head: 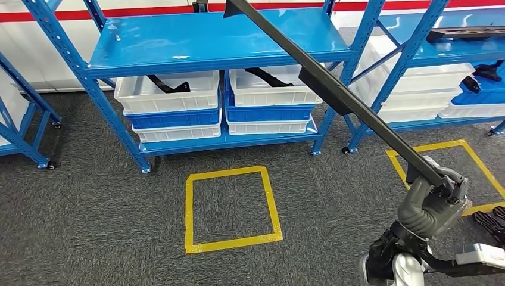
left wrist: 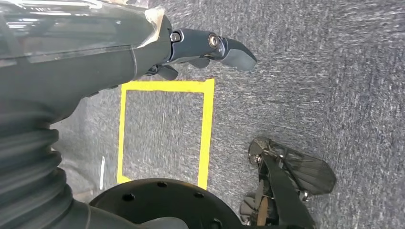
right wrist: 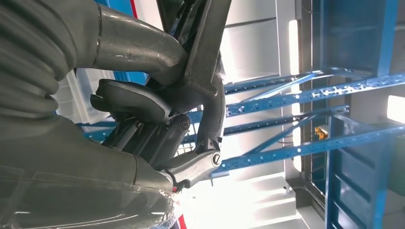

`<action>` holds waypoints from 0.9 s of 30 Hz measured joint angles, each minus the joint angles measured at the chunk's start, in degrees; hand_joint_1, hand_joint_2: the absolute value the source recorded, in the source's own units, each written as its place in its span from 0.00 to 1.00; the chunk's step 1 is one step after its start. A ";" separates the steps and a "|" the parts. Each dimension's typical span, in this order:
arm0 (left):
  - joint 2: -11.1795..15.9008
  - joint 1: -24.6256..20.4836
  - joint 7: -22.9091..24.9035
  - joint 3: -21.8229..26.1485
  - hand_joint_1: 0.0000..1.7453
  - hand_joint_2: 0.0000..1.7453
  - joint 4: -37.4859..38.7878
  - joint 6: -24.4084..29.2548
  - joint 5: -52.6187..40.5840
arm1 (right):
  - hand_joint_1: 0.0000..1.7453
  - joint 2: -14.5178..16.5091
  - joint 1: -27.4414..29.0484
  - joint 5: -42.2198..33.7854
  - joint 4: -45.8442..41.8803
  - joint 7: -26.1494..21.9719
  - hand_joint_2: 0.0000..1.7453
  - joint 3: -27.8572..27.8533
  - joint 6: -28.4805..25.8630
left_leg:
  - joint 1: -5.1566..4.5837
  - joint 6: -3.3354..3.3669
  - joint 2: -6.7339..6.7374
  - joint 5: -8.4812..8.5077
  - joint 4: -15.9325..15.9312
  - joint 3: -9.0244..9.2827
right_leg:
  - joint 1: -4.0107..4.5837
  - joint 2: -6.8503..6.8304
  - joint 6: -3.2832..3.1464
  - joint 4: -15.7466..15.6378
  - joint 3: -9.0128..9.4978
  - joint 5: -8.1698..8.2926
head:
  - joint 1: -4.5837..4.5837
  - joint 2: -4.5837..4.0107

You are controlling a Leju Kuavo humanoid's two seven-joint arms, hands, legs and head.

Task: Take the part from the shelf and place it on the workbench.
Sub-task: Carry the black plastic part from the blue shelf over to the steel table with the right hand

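A long black bar-shaped part (head: 333,89) runs slantwise from my right hand (head: 432,205) at the lower right up past the blue shelf's top deck (head: 208,39). My right hand grips the part's lower end, fingers wrapped around it. In the right wrist view the same part (right wrist: 205,47) passes through the curled fingers of that hand (right wrist: 157,124). My left hand (left wrist: 191,47) hangs over the grey carpet with its fingers apart and nothing in them.
White and blue bins (head: 170,98) holding black parts sit on the shelf's lower level. A second blue shelf (head: 452,53) stands to the right, another frame (head: 24,125) to the left. Yellow taped squares (head: 229,205) (head: 452,146) mark the carpet.
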 joint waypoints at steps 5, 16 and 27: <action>0.00 0.06 0.00 0.01 0.00 1.00 0.00 -0.18 0.12 | 1.00 -0.10 0.36 -0.06 -0.01 -0.01 1.00 0.03 0.00 | -0.15 0.41 3.54 0.73 0.06 -1.19 | -0.37 -1.38 0.88 10.34 -3.94 -3.63 | 0.37 0.00; 0.16 -0.39 -0.07 0.03 0.00 1.00 -0.04 0.01 0.25 | 1.00 0.10 0.37 0.55 -0.78 0.13 1.00 0.73 0.01 | -0.07 -2.58 2.08 -4.46 8.45 -4.78 | -0.85 -1.95 -1.38 -4.67 3.17 2.25 | -0.05 0.00; 0.17 -0.17 -0.35 -0.02 0.00 1.00 -0.04 -0.25 -0.42 | 1.00 0.25 0.55 0.60 -1.44 0.23 1.00 0.99 0.00 | -0.64 -0.44 -2.69 -0.37 1.33 -0.87 | -0.08 4.37 -0.91 -4.25 1.61 3.38 | -0.20 0.00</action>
